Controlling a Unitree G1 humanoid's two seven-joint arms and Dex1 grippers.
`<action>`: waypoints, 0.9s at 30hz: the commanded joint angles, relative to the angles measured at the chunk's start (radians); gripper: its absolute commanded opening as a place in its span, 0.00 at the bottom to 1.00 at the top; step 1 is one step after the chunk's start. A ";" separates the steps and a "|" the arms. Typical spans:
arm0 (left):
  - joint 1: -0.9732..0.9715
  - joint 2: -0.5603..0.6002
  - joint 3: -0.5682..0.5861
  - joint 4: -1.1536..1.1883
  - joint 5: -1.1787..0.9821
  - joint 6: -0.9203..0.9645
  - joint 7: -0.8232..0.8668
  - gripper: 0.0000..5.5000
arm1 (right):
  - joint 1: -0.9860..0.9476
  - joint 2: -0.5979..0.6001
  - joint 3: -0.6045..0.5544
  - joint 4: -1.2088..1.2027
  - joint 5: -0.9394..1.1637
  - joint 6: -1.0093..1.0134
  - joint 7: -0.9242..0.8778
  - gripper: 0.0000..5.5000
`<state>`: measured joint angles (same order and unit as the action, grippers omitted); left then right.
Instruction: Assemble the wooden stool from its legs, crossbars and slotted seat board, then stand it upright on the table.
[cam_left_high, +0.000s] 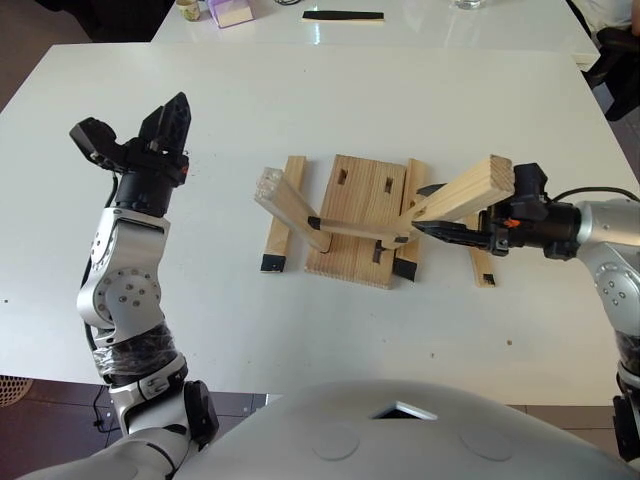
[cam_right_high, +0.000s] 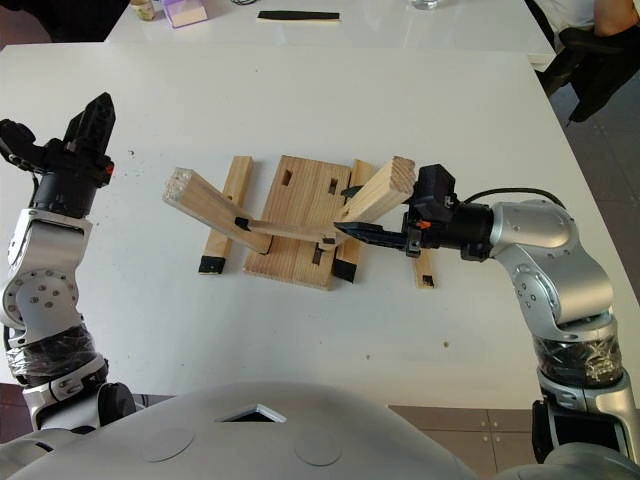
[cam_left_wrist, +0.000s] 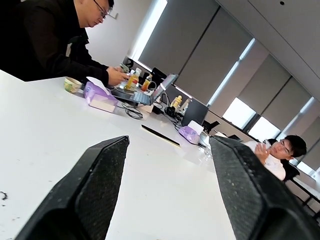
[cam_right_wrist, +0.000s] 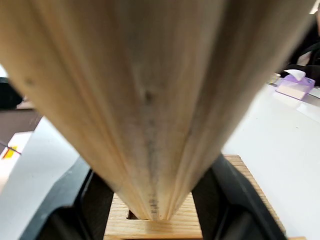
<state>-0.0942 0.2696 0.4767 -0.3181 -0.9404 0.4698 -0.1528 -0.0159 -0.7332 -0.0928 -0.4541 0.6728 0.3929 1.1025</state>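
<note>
The slotted seat board (cam_left_high: 348, 200) lies flat at the table's middle. Above it is a half-built frame: a left leg (cam_left_high: 288, 204) tilted off the board's left edge, a thin crossbar (cam_left_high: 352, 228), and a right leg (cam_left_high: 465, 188) slanting upward. My right gripper (cam_left_high: 426, 208) is shut on that right leg partway up, and the wood sits between the black fingers (cam_right_wrist: 95, 197). Loose legs (cam_left_high: 281, 225) (cam_left_high: 408, 225) lie flat on either side of the board, and a crossbar (cam_left_high: 482, 266) lies under my right wrist. My left gripper (cam_left_high: 166, 124) is raised over the table's left part, open, holding nothing.
The white table (cam_left_high: 250, 310) has free room on the left and along the front. A second table behind carries a black strip (cam_left_high: 343, 15), a purple box (cam_left_high: 232, 11) and a cup (cam_left_high: 187, 9).
</note>
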 joint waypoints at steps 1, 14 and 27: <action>-0.024 0.025 0.018 0.032 -0.015 0.020 0.014 0.54 | 0.056 0.021 -0.020 -0.037 0.018 -0.012 -0.022 0.37; -0.086 0.079 0.008 0.099 -0.010 0.053 -0.014 0.54 | 0.182 0.084 0.041 -0.077 -0.084 -0.114 -0.103 0.37; -0.112 0.112 0.019 -0.228 -0.042 0.068 0.134 0.54 | -0.022 -0.031 0.079 -0.018 -0.120 -0.035 -0.065 0.37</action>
<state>-0.1682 0.3558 0.5085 -0.4664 -0.9753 0.5289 -0.0727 0.0118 -0.7393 -0.0365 -0.4848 0.5832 0.3317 1.0379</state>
